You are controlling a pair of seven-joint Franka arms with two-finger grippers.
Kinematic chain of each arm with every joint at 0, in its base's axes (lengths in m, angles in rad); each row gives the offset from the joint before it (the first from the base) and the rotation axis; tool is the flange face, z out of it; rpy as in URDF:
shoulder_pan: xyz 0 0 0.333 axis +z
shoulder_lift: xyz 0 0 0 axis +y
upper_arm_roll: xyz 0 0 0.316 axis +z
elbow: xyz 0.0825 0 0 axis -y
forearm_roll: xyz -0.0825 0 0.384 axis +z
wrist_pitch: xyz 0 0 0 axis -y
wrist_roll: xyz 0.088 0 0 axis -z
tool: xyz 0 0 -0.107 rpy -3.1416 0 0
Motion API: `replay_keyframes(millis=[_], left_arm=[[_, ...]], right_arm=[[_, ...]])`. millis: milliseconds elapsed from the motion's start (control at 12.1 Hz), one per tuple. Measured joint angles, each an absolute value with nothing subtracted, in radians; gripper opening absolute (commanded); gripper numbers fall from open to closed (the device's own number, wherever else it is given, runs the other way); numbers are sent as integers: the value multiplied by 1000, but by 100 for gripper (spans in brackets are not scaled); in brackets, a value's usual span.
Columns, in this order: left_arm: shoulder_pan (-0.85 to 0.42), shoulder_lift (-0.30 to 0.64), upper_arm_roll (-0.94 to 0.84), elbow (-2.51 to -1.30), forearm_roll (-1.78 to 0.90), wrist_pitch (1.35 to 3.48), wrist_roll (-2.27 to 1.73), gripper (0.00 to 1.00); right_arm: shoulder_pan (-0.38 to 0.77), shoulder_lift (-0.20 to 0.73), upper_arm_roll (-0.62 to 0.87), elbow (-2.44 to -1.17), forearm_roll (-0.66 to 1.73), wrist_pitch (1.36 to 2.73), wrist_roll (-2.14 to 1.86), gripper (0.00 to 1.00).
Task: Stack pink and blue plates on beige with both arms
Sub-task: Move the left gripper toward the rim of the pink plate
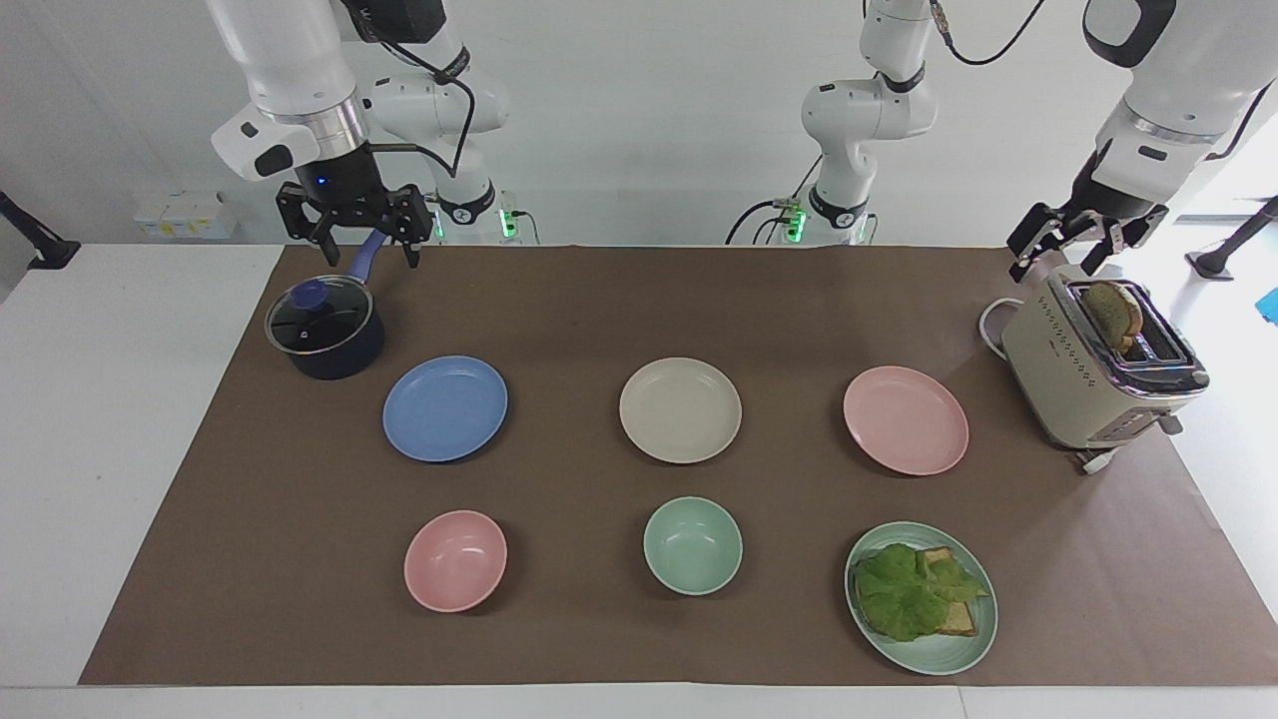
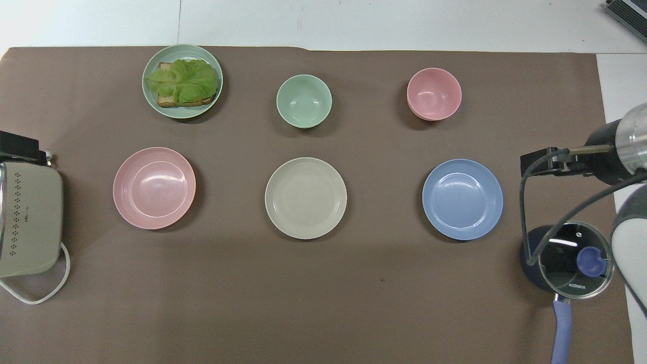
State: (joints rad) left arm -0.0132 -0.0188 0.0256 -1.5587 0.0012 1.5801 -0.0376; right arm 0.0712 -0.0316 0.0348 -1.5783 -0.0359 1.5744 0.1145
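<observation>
Three plates sit in a row across the brown mat, none stacked: the blue plate (image 1: 445,408) toward the right arm's end, the beige plate (image 1: 680,409) in the middle, the pink plate (image 1: 906,419) toward the left arm's end, each well apart from the next. Both grippers are up in the air and empty. The right gripper (image 1: 361,236) hangs with fingers spread wide high over the pot's end of the mat, the blue plate lying just beside that pot and farther from the robots. The left gripper (image 1: 1064,243) hovers over the toaster (image 1: 1093,374), fingers apart too, with the pink plate near the toaster on the mat. Count the rest: two bowls, one pink bowl (image 1: 455,560) and one green bowl (image 1: 692,545), one green plate (image 1: 921,597) carrying toast and lettuce, one glass-lidded pot, one toaster with a slice of bread standing in its slot.
</observation>
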Motion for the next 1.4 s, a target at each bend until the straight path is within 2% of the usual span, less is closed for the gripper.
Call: replay_keyframes(millis=[824,1071,1401], left_arm=[[-13,-20,26,-1580,1,1579,-39,100],[-13,-17,25,-1671,0,1609,-40,100],[-10,-13,25,-1837,0,1777,-54,100]], right_arm=[[71,-38,36,-1578,-36,1567,114,100],[71,-38,36,-1578,-36,1567,114,100],[71,-38,34,-1578,-36,1567,115,100]])
